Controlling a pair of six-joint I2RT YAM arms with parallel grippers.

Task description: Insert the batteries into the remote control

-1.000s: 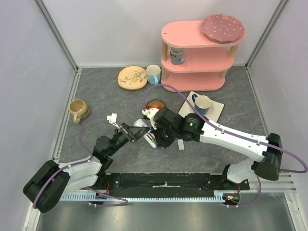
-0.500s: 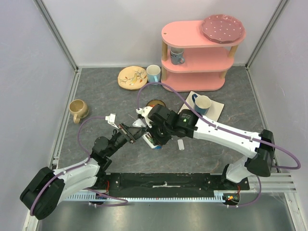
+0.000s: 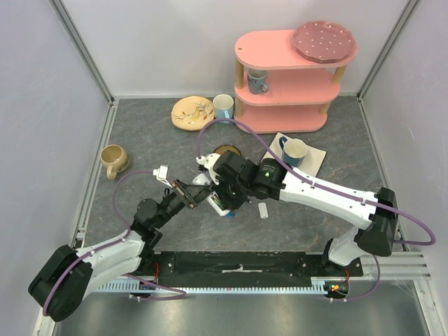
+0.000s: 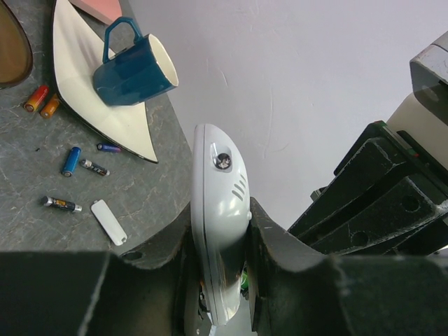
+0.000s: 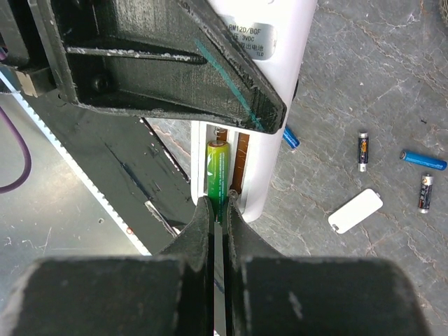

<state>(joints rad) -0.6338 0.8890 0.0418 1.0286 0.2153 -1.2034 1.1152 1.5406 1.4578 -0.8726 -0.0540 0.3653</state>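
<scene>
My left gripper (image 4: 218,280) is shut on the white remote control (image 4: 218,231) and holds it above the table, slot side turned toward the right arm. In the right wrist view the remote (image 5: 269,42) shows its open slot with a green battery (image 5: 216,171) lying in it. My right gripper (image 5: 220,206) is shut, its tips against that battery's near end. In the top view both grippers meet at the remote (image 3: 210,187). Several loose batteries (image 5: 362,150) lie on the table, also seen in the left wrist view (image 4: 71,160).
The white battery cover (image 5: 355,211) lies by the loose batteries. A blue cup (image 3: 294,150) stands on a white plate (image 3: 315,159). A brown bowl (image 3: 225,150), a tan mug (image 3: 112,159), a plate (image 3: 192,113) and the pink shelf (image 3: 290,77) stand farther back.
My right arm has shifted slightly left and closer over the remote. The left arm keeps the remote in nearly the same place.
</scene>
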